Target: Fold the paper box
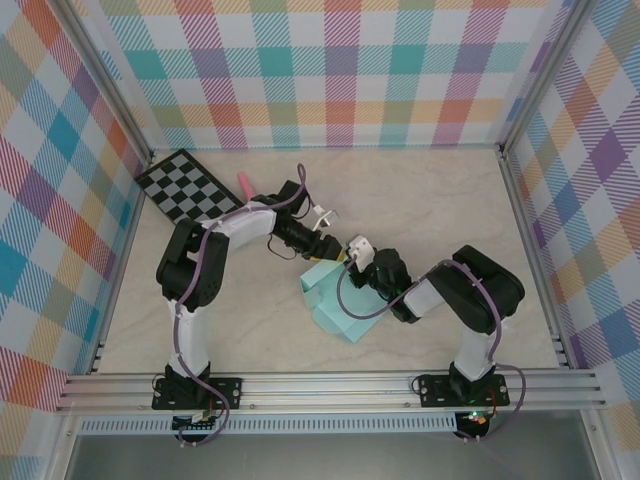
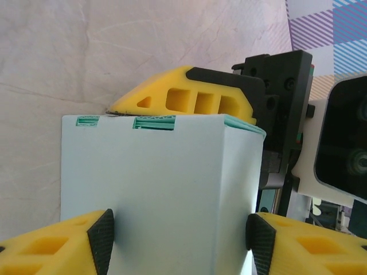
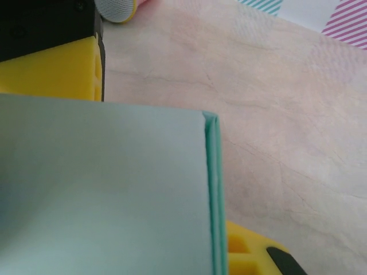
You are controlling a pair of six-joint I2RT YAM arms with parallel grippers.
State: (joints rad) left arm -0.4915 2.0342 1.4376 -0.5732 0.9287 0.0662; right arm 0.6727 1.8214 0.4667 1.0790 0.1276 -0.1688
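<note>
The pale mint paper box (image 1: 340,305) sits mid-table, partly folded up, with both grippers meeting at its far edge. In the left wrist view a flat box face (image 2: 160,189) has green tabs tucked along its far edge. My left gripper (image 2: 180,238) is open, its dark pads (image 2: 102,240) spread wide over that face. Behind the far edge lies a yellow finger of my right gripper (image 2: 189,94), which in the top view (image 1: 360,260) sits just right of the left gripper (image 1: 333,250). In the right wrist view a box panel (image 3: 103,189) hides one finger; the other finger (image 3: 246,255) shows beside the panel's edge.
A checkerboard (image 1: 190,188) lies at the back left with a pink object (image 1: 244,180) beside it. Plaid walls and metal rails enclose the table (image 1: 430,200). Bare tabletop stretches behind and to the right of the box.
</note>
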